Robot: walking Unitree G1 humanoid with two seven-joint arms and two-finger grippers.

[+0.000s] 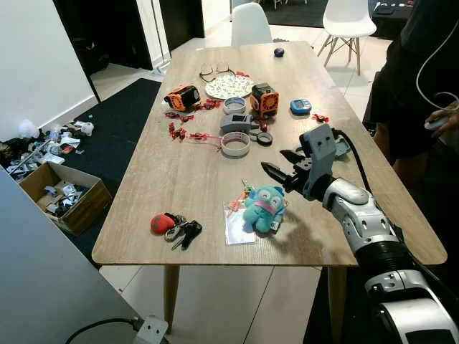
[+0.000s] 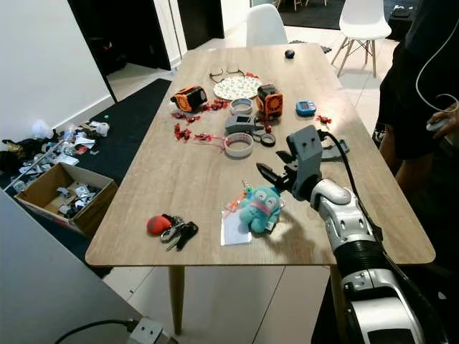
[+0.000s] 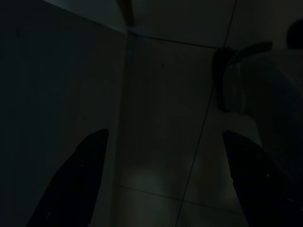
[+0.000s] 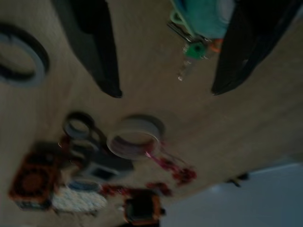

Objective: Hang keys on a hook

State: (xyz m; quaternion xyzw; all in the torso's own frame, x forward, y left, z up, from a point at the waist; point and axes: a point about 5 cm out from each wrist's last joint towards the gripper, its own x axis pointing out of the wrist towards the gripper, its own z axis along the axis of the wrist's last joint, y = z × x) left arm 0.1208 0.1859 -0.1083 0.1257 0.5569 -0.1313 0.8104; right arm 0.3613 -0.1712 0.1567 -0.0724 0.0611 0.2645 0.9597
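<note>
A bunch of keys (image 1: 177, 229) with a red fob lies near the wooden table's (image 1: 186, 179) front left edge. A teal plush keychain (image 1: 265, 208) rests on a clear packet, right of the keys. My right gripper (image 1: 274, 160) hovers open just above and behind the plush, fingers pointing left. In the right wrist view the plush (image 4: 203, 16) lies between the spread fingers (image 4: 94, 47), with nothing held. The left gripper (image 3: 165, 136) hangs below over dim floor tiles, its two fingers apart.
Mid-table lie a white tape roll (image 1: 235, 144), two orange-black gadgets (image 1: 264, 99), a patterned plate (image 1: 229, 87), glasses and red clips. A person (image 1: 412, 86) stands at the right edge. A cardboard box (image 1: 64, 197) sits on the floor left. White chairs (image 1: 251, 25) stand beyond.
</note>
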